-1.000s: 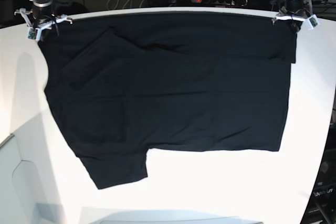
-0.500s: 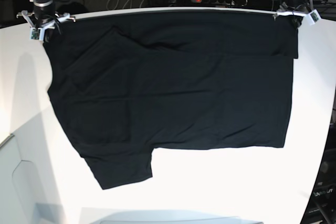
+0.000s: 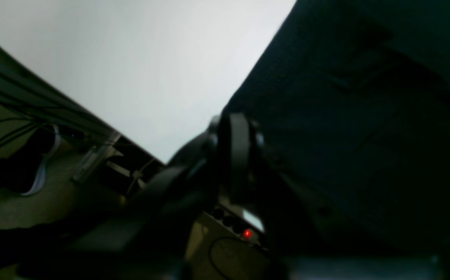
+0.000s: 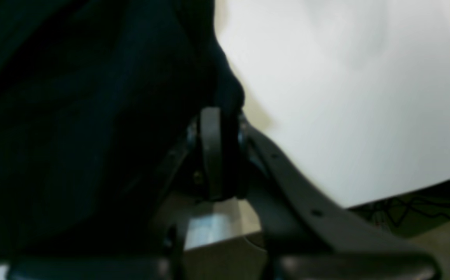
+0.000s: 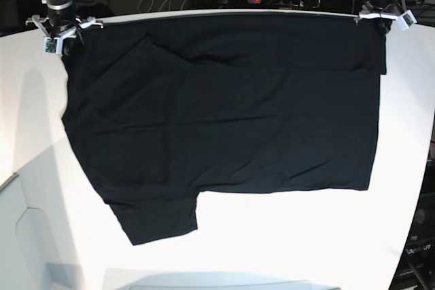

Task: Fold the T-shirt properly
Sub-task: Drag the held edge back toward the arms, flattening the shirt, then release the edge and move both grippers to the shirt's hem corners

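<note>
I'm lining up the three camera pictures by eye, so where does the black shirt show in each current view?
Base view: the shirt spreads across the middle, its far edge near the top.
Left wrist view: it fills the right side, reaching the picture's center.
Right wrist view: it covers the left side, up to about the middle.
Shared landmark: the white tabletop, seen beside the shirt in all three.

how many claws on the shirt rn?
2. The left claw is at the T-shirt's upper-right corner in the base view; the right claw is at its upper-left corner. No others visible.
</note>
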Robot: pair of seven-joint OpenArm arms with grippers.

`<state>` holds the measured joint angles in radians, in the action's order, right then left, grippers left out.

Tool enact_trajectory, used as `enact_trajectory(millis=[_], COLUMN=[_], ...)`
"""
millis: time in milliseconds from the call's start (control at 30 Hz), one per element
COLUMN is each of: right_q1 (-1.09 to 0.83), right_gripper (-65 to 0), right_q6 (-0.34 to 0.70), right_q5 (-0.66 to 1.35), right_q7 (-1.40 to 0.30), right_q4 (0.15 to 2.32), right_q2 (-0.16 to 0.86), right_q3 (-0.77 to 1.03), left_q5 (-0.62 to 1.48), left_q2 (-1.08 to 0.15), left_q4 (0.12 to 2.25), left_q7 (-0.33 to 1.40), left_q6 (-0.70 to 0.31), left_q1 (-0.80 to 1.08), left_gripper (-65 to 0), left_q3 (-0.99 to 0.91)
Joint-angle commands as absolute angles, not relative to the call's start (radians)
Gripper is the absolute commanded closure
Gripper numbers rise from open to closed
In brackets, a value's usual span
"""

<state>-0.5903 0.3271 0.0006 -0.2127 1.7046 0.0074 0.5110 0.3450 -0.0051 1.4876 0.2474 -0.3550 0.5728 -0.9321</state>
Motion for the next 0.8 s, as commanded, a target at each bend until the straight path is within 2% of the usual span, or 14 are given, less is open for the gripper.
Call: enact_trajectory(millis=[0,100,200,533,700,767], right_q1=[-0.599,-0.598,-0.591,-0.590,-0.498,-0.450], right_gripper=[-5.0,-12.3,-18.3,-26.0,-29.4,-31.6], right_q6=[0.343,0.348,0.349,0.349,0.352,0.392], right_q5=[0.002,0.002,0.005,0.005,0.005,0.005], right_q7=[-0.191,-0.185,-0.185,-0.188,-0.193,-0.205], right_q4=[1.722,1.724,1.751,1.885,1.891,1.891], right_q2=[0.013,-0.002,-0.019,-0.073,-0.076,-0.077], right_q3=[0.530,0.562,0.599,0.616,0.610,0.608], left_q5=[0.344,0.346,0.348,0.340,0.338,0.337], left_q2=[-0.015,-0.007,-0.004,0.033,0.030,0.030], left_q4=[1.498,1.524,1.583,1.738,1.747,1.747], left_q7=[0.252,0.252,0.252,0.252,0.252,0.252], left_q6=[-0.349,-0.349,-0.349,-0.349,-0.348,-0.348], left_q1=[0.587,0.584,0.588,0.576,0.521,0.493], left_gripper=[-10.5,-21.0,-25.1,-25.2,-25.2,-25.3], left_q3=[-0.935,-0.943,-0.943,-1.009,-1.013,-1.013])
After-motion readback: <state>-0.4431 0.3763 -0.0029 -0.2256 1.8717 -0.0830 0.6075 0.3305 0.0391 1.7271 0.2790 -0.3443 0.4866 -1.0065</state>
